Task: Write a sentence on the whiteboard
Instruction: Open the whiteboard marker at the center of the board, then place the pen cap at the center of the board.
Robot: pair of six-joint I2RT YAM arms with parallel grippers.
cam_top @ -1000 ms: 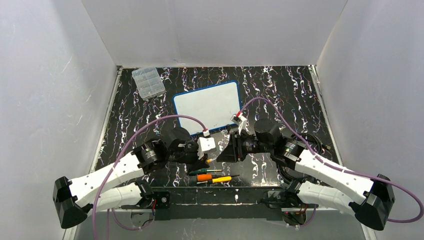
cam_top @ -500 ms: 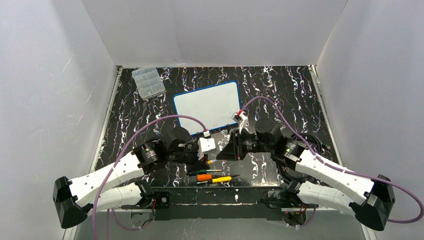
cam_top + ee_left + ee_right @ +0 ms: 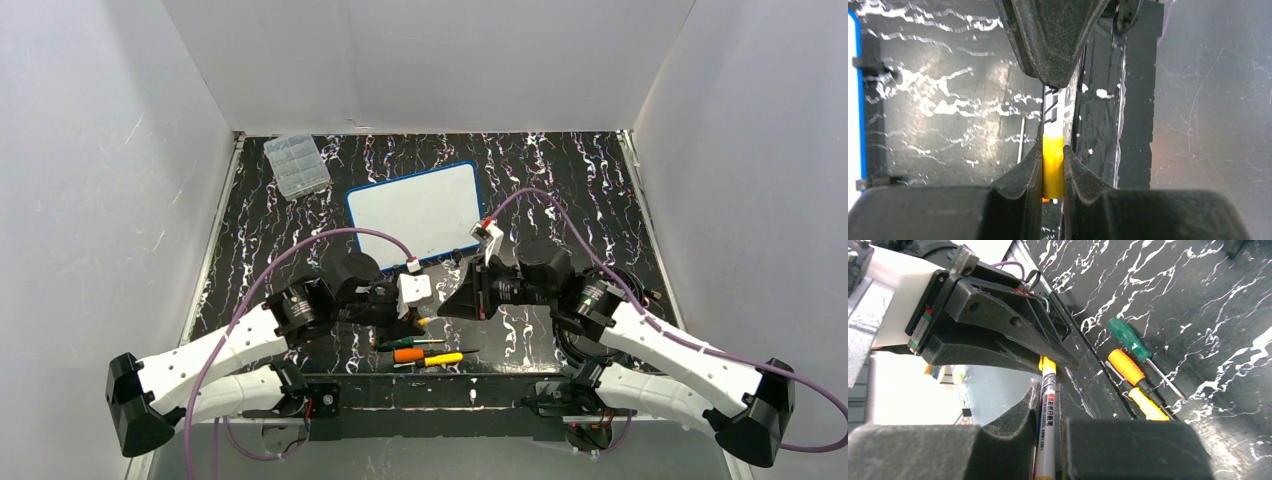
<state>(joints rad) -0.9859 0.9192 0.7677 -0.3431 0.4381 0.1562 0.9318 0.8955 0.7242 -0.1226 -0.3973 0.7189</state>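
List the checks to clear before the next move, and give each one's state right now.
1. Left gripper shut on the yellow end of the marker: ok.
2. Right gripper shut on the marker's white barrel: ok.
3. Cap pulled off: not ok, yellow end and barrel are joined.
4. Whiteboard uncovered, nothing lying on it: ok.
5. Whiteboard written on: not ok, it looks blank.
6. Screwdrivers apart from the whiteboard: ok.
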